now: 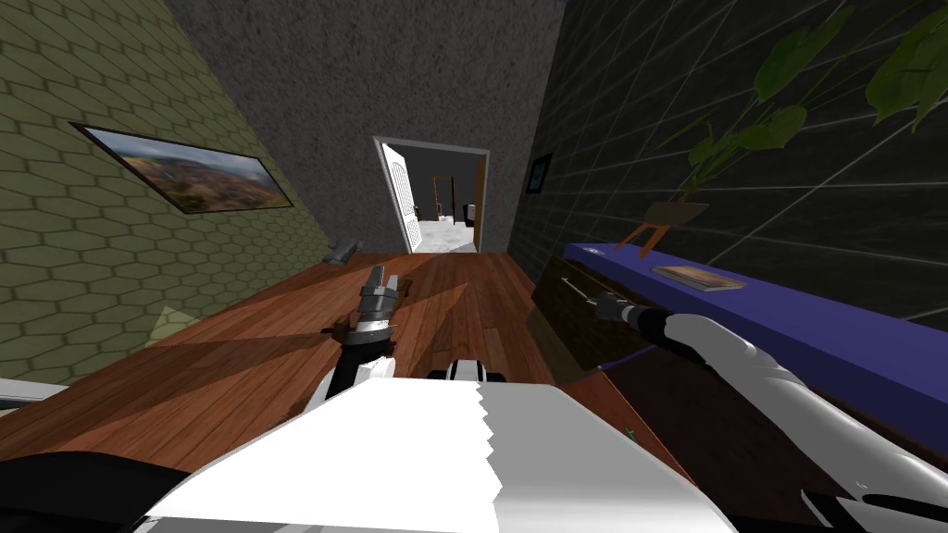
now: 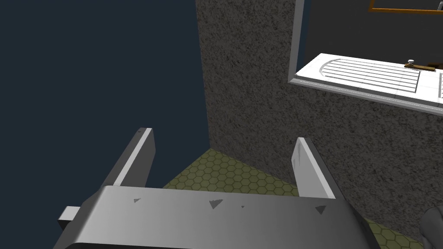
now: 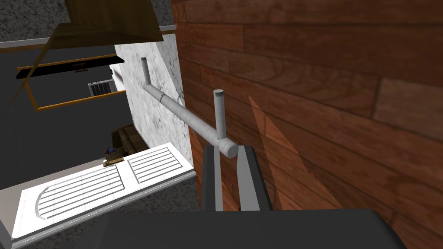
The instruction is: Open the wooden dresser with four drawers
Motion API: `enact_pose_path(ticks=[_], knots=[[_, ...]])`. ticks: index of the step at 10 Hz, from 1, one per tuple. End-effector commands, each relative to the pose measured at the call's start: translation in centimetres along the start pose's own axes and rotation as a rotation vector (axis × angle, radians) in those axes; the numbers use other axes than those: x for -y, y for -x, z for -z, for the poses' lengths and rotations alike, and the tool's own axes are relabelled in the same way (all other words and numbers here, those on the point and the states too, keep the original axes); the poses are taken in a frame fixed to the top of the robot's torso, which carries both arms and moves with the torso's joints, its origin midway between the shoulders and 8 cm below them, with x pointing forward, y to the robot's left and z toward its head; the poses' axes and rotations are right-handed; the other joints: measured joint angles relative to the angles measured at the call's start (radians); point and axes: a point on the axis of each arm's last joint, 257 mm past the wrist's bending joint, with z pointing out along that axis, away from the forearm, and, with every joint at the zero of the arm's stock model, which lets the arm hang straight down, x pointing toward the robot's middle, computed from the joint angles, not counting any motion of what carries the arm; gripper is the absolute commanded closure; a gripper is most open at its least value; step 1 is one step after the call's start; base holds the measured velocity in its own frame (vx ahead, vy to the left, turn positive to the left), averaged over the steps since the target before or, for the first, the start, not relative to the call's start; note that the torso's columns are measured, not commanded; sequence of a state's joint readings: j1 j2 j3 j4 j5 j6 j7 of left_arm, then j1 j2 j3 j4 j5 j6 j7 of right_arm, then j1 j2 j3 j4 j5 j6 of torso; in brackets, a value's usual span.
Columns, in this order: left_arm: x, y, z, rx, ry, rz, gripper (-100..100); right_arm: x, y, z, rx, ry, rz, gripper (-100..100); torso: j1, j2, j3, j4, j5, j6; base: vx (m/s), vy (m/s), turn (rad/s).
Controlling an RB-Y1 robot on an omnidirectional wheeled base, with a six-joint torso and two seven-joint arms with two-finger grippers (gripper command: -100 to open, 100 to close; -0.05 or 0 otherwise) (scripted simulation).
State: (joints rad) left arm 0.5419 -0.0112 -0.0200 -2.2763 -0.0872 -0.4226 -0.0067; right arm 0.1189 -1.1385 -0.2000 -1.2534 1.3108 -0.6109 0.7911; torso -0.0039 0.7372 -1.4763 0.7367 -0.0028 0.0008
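Our right gripper [image 3: 228, 149] is at the dresser, with its two fingers [image 3: 251, 177] drawn in close together. They grasp the near end of a grey bar handle [image 3: 186, 116], one finger on each side of the bar, just past the nearer of its two posts. The bar's long axis runs away from the fingers, level along the drawer front [image 1: 569, 319].

In the head view, that same right gripper [image 1: 606, 305] reaches out to our right and meets the handle on the dark wooden front. The dresser [image 1: 787, 319] stands along the right-hand wall under a purple top. Its front faces the open wooden floor [image 1: 278, 342].

We judge the coming pull must go straight out from that front, across the bar's length, toward the middle of the room. We cannot tell how far the drawer stands out.

Our left gripper [image 1: 381, 282] hangs over the floor, well apart from the dresser. Its fingers [image 2: 138, 155] are spread wide and hold nothing.
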Motion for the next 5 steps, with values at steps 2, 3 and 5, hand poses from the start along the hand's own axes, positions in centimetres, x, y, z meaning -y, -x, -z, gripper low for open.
enact_pose_path(ticks=[2,3,5], knots=[[0.0,0.0,0.0,0.000,0.000,0.000,0,-0.5,0.0,0.0,0.000,0.010,-0.003,100,0.004,0.000,0.000,-0.001,0.000,0.000,-0.036,0.188,0.001],[0.0,0.0,0.0,0.000,0.000,0.000,0,-0.6,0.0,0.0,-0.001,0.012,-0.004,100,0.002,0.000,0.000,-0.001,0.000,0.001,-0.028,0.204,0.002],[0.0,0.0,0.0,0.000,0.000,0.000,0,1.5,-0.3,0.6,0.004,0.003,0.003,-100,-0.004,0.000,0.000,0.001,0.001,0.001,-0.007,0.080,-0.013]])
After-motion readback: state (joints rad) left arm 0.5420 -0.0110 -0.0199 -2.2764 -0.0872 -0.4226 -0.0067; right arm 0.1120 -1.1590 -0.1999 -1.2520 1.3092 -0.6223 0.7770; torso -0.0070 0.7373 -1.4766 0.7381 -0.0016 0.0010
